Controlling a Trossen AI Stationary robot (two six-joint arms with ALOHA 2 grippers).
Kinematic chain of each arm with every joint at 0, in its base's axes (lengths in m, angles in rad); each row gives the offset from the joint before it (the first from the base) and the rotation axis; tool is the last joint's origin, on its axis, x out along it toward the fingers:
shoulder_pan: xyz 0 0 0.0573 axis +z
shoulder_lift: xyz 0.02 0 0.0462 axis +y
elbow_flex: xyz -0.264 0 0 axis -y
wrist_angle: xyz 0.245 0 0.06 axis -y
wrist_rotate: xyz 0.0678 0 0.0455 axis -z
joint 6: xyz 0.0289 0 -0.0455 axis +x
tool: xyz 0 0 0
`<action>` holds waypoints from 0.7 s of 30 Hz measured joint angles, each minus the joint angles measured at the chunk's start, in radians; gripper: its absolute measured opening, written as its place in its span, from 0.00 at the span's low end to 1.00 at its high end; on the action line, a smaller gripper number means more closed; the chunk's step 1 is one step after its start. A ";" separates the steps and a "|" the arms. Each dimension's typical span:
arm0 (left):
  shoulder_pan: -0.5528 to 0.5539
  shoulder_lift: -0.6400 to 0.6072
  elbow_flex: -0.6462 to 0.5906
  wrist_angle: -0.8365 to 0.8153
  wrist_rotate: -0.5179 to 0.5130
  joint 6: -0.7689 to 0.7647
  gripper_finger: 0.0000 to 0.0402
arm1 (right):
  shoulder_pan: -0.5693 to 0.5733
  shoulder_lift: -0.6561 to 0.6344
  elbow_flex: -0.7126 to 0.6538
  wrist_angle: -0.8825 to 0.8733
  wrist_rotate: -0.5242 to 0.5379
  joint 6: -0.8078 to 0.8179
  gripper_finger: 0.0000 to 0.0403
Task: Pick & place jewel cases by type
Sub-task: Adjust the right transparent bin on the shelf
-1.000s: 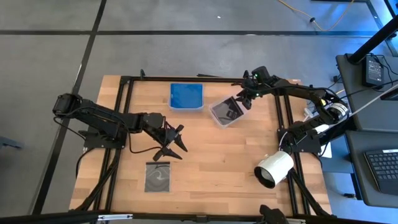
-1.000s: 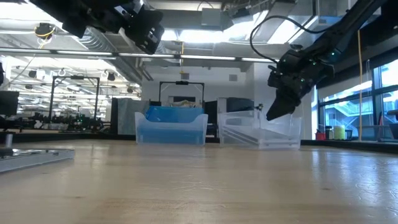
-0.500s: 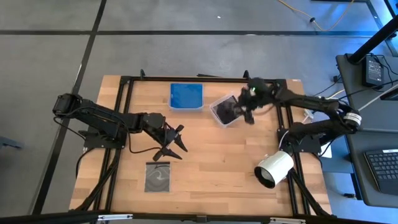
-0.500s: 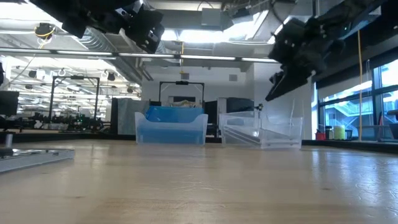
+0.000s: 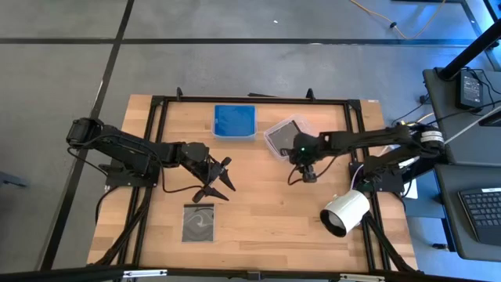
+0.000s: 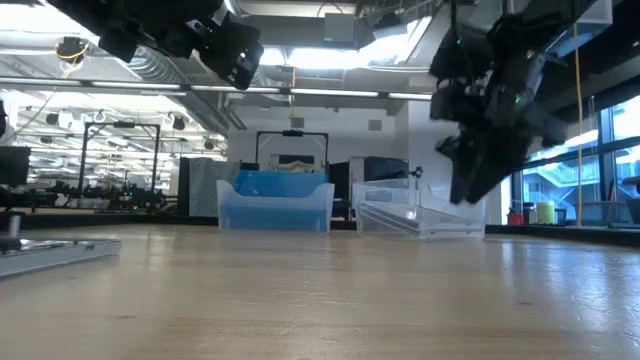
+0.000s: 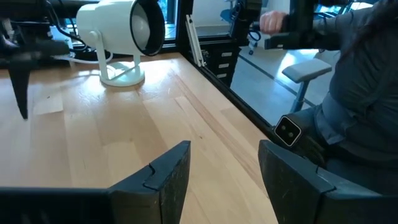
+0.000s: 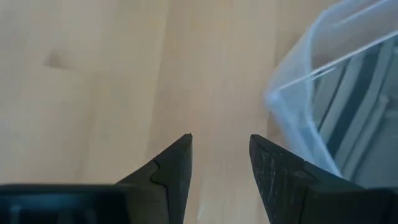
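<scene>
One dark grey jewel case (image 5: 198, 223) lies flat on the table near its front left; it shows as a thin slab (image 6: 50, 255) in the low view. A blue tub (image 5: 235, 121) at the far edge holds blue cases. Beside it, a clear tub (image 5: 286, 138) holds dark ones. My left gripper (image 5: 227, 175) hovers open above the table, just beyond the lone case, with nothing between its fingers (image 7: 168, 174). My right gripper (image 5: 305, 174) hangs open over bare wood just on the near side of the clear tub (image 8: 323, 93), pointing steeply down and holding nothing.
A white cylinder (image 5: 344, 212) on a stand sits at the near right, also seen in the left wrist view (image 7: 127, 31). A black frame (image 5: 156, 157) borders the table. A seated person (image 7: 360, 93) shows beyond the table's near edge. Bare wood lies between the grippers.
My right gripper has swung from the far right side of the clear tub toward the table's near edge, passing over the tub. It has tipped to point more steeply down and now hangs over bare wood near the middle.
</scene>
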 joint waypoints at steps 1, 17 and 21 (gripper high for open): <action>0.000 0.000 0.000 -0.001 0.000 0.000 0.46 | 0.000 0.029 0.000 0.022 0.012 0.001 0.40; 0.000 0.000 0.000 -0.021 0.000 -0.001 0.47 | -0.067 0.400 0.273 0.151 0.330 -0.074 0.40; -0.001 0.000 0.000 -0.028 0.000 -0.015 0.46 | -0.080 0.437 0.320 0.118 0.339 -0.085 0.40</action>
